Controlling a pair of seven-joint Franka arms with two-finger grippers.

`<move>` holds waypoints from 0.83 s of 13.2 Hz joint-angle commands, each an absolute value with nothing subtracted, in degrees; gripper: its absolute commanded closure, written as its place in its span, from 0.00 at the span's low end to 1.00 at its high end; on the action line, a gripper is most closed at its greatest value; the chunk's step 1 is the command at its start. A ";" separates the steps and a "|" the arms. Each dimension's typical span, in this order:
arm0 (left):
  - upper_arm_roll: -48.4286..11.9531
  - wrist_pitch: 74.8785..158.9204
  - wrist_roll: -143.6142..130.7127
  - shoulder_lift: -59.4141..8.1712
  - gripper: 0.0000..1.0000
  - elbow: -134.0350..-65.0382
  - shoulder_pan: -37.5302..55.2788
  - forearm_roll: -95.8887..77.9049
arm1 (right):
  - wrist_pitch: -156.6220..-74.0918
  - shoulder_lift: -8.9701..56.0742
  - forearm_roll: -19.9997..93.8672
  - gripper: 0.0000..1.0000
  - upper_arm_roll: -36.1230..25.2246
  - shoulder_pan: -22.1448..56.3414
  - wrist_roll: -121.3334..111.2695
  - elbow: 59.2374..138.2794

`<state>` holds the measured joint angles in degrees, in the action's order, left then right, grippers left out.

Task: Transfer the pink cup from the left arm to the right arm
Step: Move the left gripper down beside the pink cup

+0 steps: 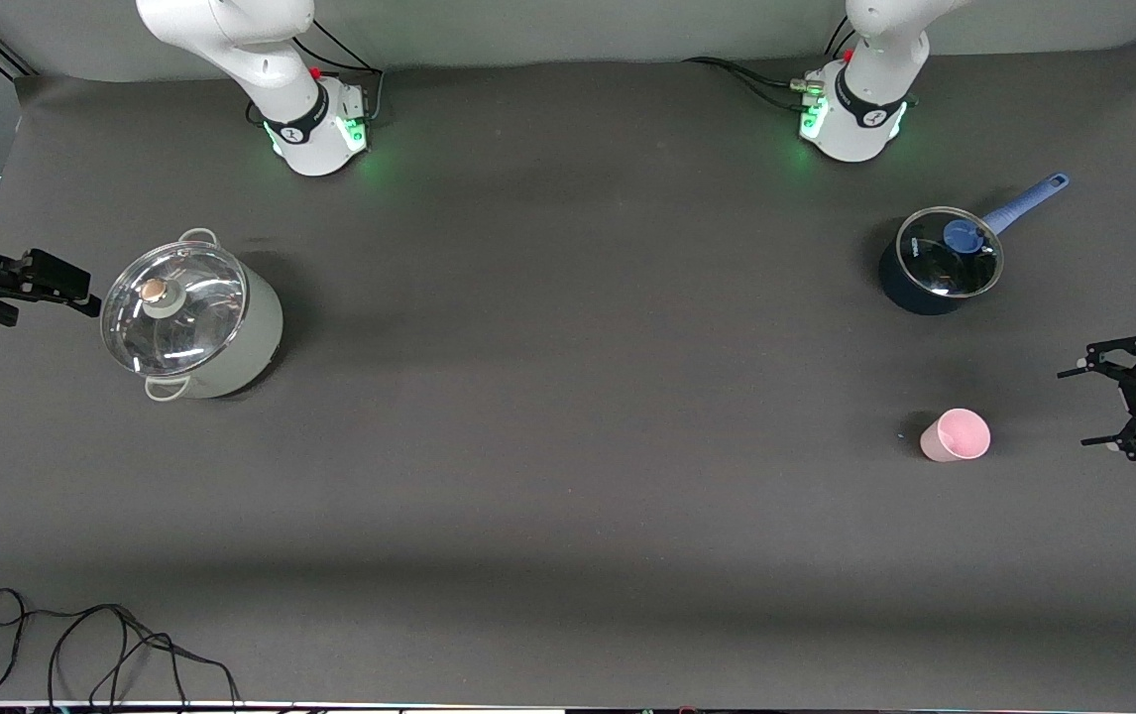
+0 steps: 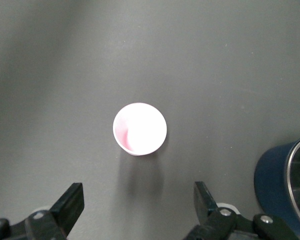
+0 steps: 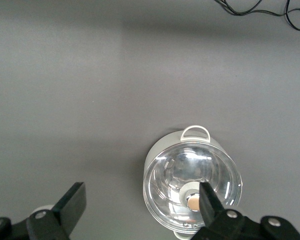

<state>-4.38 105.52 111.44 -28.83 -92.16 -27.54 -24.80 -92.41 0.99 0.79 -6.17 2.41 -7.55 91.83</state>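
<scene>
The pink cup (image 1: pixel 955 436) stands upright on the dark table, mouth up, toward the left arm's end. In the left wrist view the pink cup (image 2: pixel 140 129) appears as a round pale opening, apart from the fingers. My left gripper (image 1: pixel 1076 408) hangs over the table's end beside the cup, not touching it. It is the left gripper (image 2: pixel 138 200) with its jaws wide open and nothing between them. My right gripper (image 1: pixel 82 293) waits open and empty at the right arm's end of the table, beside the grey pot. In its own view the right gripper (image 3: pixel 142 200) holds nothing.
A grey-green pot with a glass lid (image 1: pixel 189 317) stands toward the right arm's end; one finger partly covers this pot (image 3: pixel 192 187) in the right wrist view. A dark blue saucepan with lid and blue handle (image 1: pixel 945 260) stands farther from the camera than the cup. A black cable (image 1: pixel 112 645) lies at the table's near edge.
</scene>
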 commanded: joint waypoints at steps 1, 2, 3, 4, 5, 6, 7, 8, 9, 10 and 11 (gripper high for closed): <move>-5.10 102.41 117.15 -34.52 0.02 -89.56 -31.45 -30.38 | -91.85 1.14 0.70 0.00 -6.24 2.64 -6.50 90.97; -5.10 99.61 117.42 -37.50 0.02 -88.34 -32.33 -33.54 | -91.85 1.14 0.70 0.00 -6.24 2.64 -6.50 90.97; -5.10 97.32 118.90 -40.75 0.02 -86.24 -32.87 -35.66 | -91.85 1.14 0.70 0.00 -6.24 2.64 -6.50 90.97; -5.10 95.99 120.66 -42.87 0.02 -85.00 -33.48 -37.34 | -91.85 1.14 0.70 0.00 -6.24 2.64 -6.50 90.97; -5.10 95.63 121.63 -43.93 0.02 -84.99 -34.27 -38.75 | -91.85 1.14 0.70 0.00 -6.24 2.64 -6.50 91.05; -5.10 95.45 122.25 -45.08 0.02 -84.99 -34.71 -39.54 | -91.85 1.14 0.70 0.00 -6.24 2.64 -6.50 91.05; -5.18 95.28 123.73 -45.96 0.02 -84.99 -34.72 -40.68 | -91.85 1.14 0.70 0.00 -6.24 2.64 -6.50 91.05; -5.10 95.19 124.97 -46.23 0.02 -84.99 -34.72 -41.48 | -91.85 1.14 0.70 0.00 -6.24 2.64 -6.50 91.05; -5.10 95.19 126.29 -46.58 0.02 -84.99 -34.72 -41.57 | -91.85 1.23 0.70 0.00 -6.24 2.64 -6.50 90.97; -5.10 95.45 128.04 -47.37 0.02 -84.90 -34.72 -41.75 | -91.85 1.14 0.70 0.00 -6.15 2.64 -6.50 91.05; -5.10 95.80 129.97 -48.33 0.02 -84.90 -34.72 -42.10 | -91.85 1.14 0.70 0.00 -6.24 2.64 -6.59 91.14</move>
<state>-4.79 96.83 126.32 -46.50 -86.37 -34.22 -40.84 -92.40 0.99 0.79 -6.17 2.41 -7.54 91.83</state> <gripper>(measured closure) 0.022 0.000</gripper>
